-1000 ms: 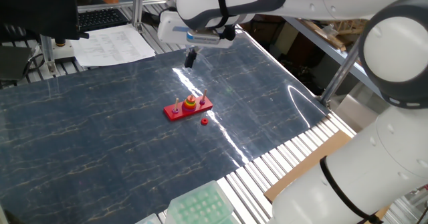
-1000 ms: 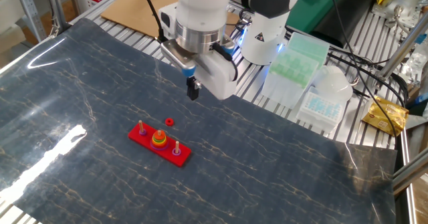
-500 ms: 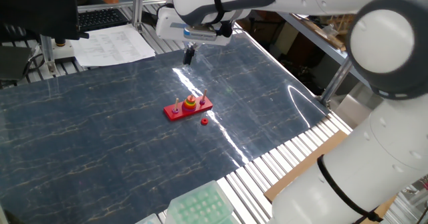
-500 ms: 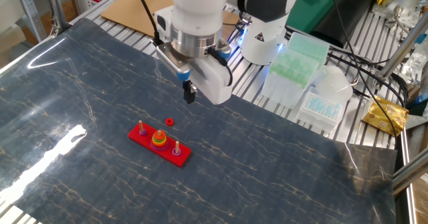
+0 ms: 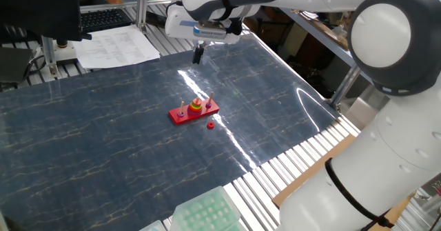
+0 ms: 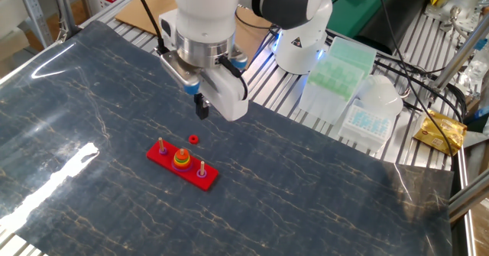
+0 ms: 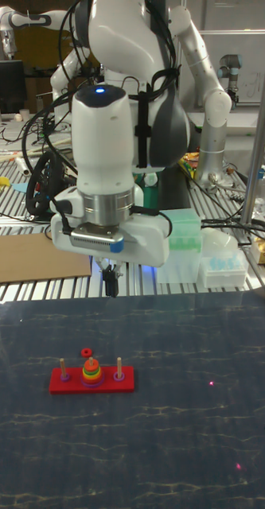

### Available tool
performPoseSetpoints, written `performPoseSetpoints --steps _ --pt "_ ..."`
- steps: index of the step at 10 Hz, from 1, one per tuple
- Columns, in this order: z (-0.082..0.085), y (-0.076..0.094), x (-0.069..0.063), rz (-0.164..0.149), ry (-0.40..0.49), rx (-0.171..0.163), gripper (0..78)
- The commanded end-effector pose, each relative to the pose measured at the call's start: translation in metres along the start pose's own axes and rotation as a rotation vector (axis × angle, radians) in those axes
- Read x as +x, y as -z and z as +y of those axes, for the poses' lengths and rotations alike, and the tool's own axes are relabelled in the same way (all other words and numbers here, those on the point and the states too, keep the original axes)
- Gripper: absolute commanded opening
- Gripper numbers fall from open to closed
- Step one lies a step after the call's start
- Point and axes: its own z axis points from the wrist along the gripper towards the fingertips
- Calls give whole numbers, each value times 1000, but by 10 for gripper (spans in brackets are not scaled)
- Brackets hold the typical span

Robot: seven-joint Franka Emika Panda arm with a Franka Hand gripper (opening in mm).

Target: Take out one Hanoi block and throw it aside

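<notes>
The Hanoi block (image 6: pixel 182 154) is the small reddish-orange disc on top of the stack on the middle peg of the red base (image 6: pixel 191 170). Yellow and green discs lie under it. The stack shows in the first fixed view, Hanoi block (image 5: pixel 196 105), and in the tall view, Hanoi block (image 7: pixel 89 363). My gripper (image 6: pixel 202 109) hangs well above the table, behind the base and apart from it. Its fingers look shut with nothing between them. It also shows in the other two views, gripper (image 5: pixel 198 55) and gripper (image 7: pixel 110 286).
A loose, purer red small disc (image 6: pixel 193 139) lies on the table just beside the base. Green-lidded tip boxes (image 6: pixel 336 69) stand behind the dark mat by the robot's foot, with another rack (image 5: pixel 207 214) at one table edge. Papers (image 5: pixel 117 45) lie past the far edge.
My gripper has drifted sideways above the table, away from the robot's foot, staying shut and high. The base, the stack and the loose red disc have not moved.
</notes>
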Motion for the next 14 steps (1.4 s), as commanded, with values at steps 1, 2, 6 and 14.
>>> performPoseSetpoints --steps 1,2,6,14 --pt "-7 0 -3 -9 21 -2 0" --pt "-8 0 -4 -19 27 5 0" --pt "-8 0 -4 -20 8 6 0" --pt "-8 0 -4 23 -300 22 0"
